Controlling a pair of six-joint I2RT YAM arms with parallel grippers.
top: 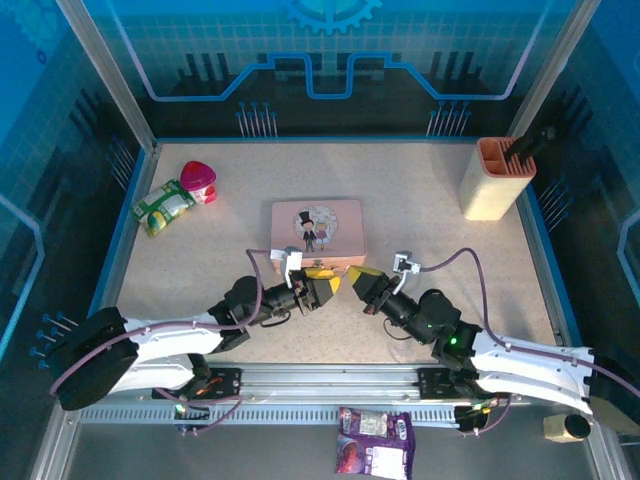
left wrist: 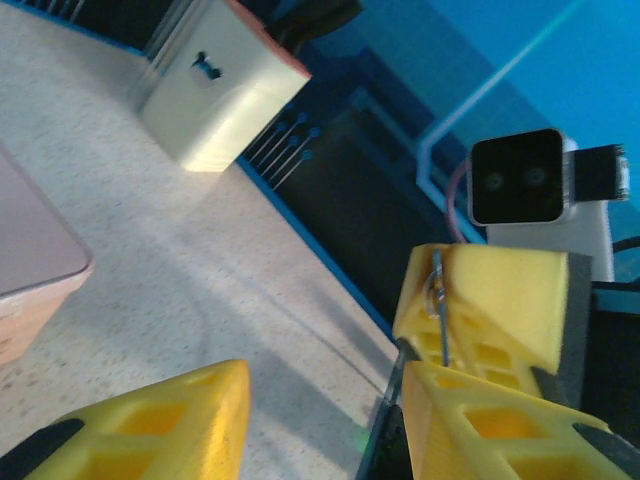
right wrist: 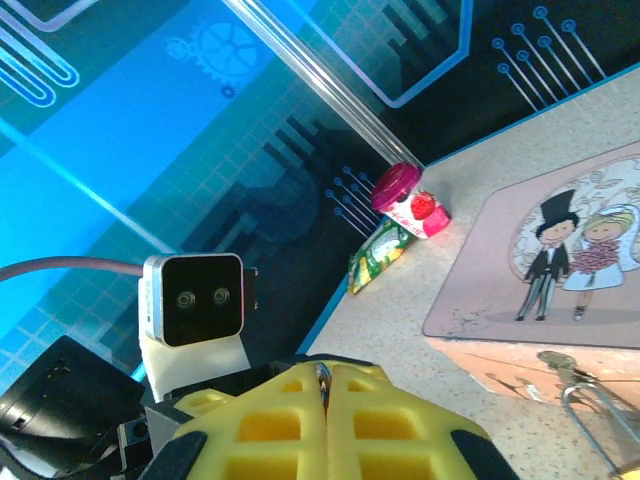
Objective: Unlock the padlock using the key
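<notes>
So both arms are reaching in well above the table (top: 200, 270) and meeting nose to nose just in front of the pink tin (top: 318, 230), the one with the little bride and groom on its lid. The right pincer (top: 360, 282) is squeezing its yellow fingers (right wrist: 380, 425) tight together. From the left wrist camera you're seeing a thin grey sliver of metal pinched in the seam, sticking out at the tip, and I'm reading that as the key (left wrist: 438, 300). The left pincer (top: 328, 282) is facing it with its fingers (left wrist: 150, 430) standing apart and bare table showing between them, so it isn't gripping anything I can make out. The two pincers are sitting just beside each other, tips nearly touching. The padlock (right wrist: 553, 359) is looking like that small brassy bit with a thin silver loop, right against the tin's front wall in the right wrist view. I can't tell whether it's hanging on the tin or just lying by it. Off in the far left corner a green snack packet (top: 163, 207) and a pink-lidded cup (top: 198, 180) are sitting side by side, a beige holder (top: 495, 178) is standing far right, and a purple packet (top: 375, 437) is lying by the arm bases.
</notes>
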